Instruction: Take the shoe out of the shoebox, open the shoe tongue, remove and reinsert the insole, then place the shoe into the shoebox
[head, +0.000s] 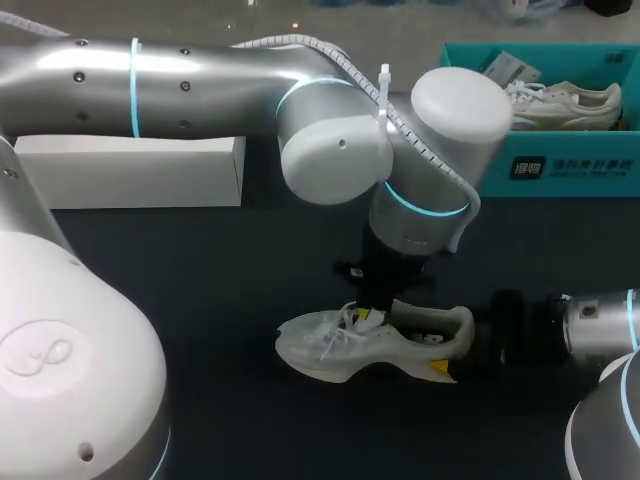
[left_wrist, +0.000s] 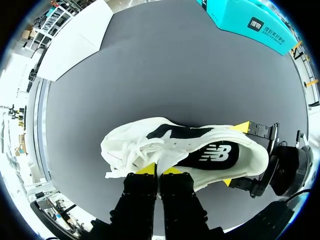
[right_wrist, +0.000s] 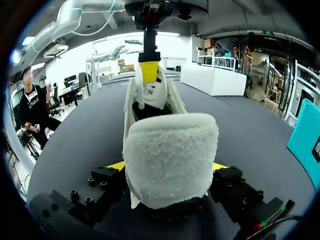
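Head view: the white shoe (head: 375, 345) stands on its sole at lower middle, toe pointing left. The right gripper (head: 455, 347) clamps the heel from both sides. The left gripper (head: 368, 316), jaws nearly together, pinches the tongue (right_wrist: 150, 92). Best to pull the tongue gently up and toeward, with the heel braced. The teal shoebox (head: 560, 165) at upper right holds another shoe (head: 565, 105). A white box (head: 130, 170) sits at upper left. Neither obstructs.

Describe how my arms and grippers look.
The left arm and right arm are smooth silver-grey tubes with glowing cyan rings at the joints. A white spiral-wrapped cable, zip-tied, runs along the left one. The left gripper and right gripper are black blocks with yellow-tipped fingers.
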